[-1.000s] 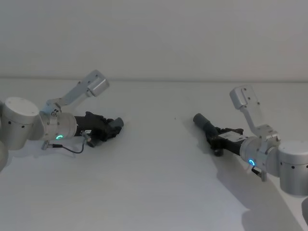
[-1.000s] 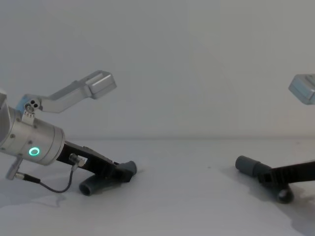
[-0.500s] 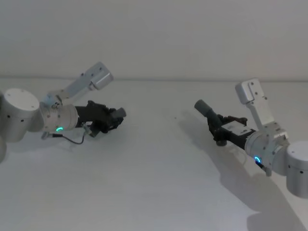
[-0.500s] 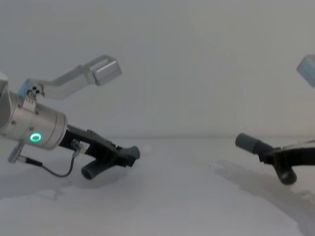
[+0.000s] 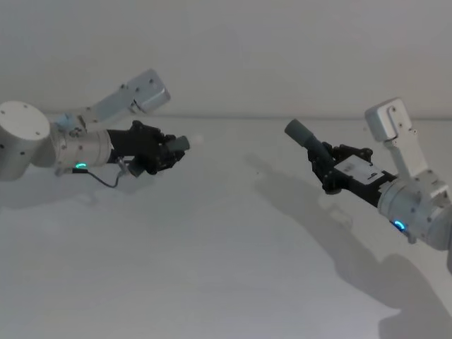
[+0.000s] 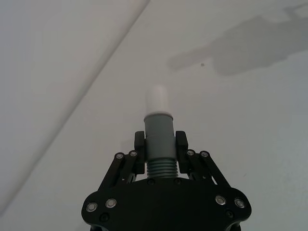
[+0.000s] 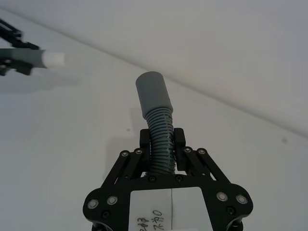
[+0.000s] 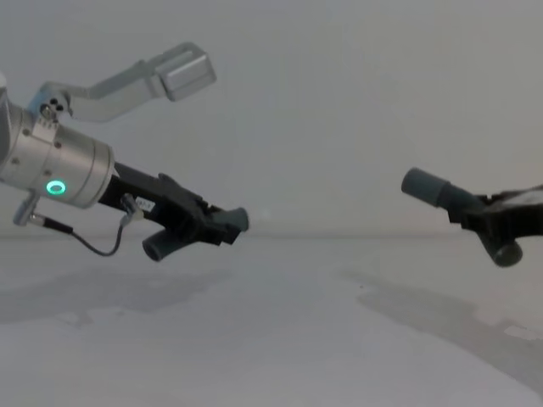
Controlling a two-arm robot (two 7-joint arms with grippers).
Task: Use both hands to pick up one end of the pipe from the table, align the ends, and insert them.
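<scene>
Both pipe pieces hang in the air above the white table (image 5: 212, 268), far apart. My left gripper (image 5: 168, 148) (image 8: 212, 225) is shut on the smooth cuff of one dark-grey piece (image 6: 159, 137), whose whitish plug tip (image 6: 156, 100) (image 5: 196, 140) points toward the right arm. My right gripper (image 5: 327, 162) (image 8: 482, 217) is shut on the ribbed part of the other piece (image 7: 161, 132). Its wide grey socket cuff (image 7: 154, 94) (image 5: 300, 132) points up and to the left. In the right wrist view the left piece's plug tip (image 7: 54, 60) shows far off. A wide gap separates the two ends.
The pale grey wall (image 5: 247, 49) rises behind the table's far edge. Both arms cast shadows on the table (image 8: 271, 339) below them. A small dark speck (image 8: 362, 288) marks the surface between the arms.
Both grippers have lifted their pipe pieces off the table and risen steadily. The left piece's plug tip now shows, and the right piece has tilted further up.
</scene>
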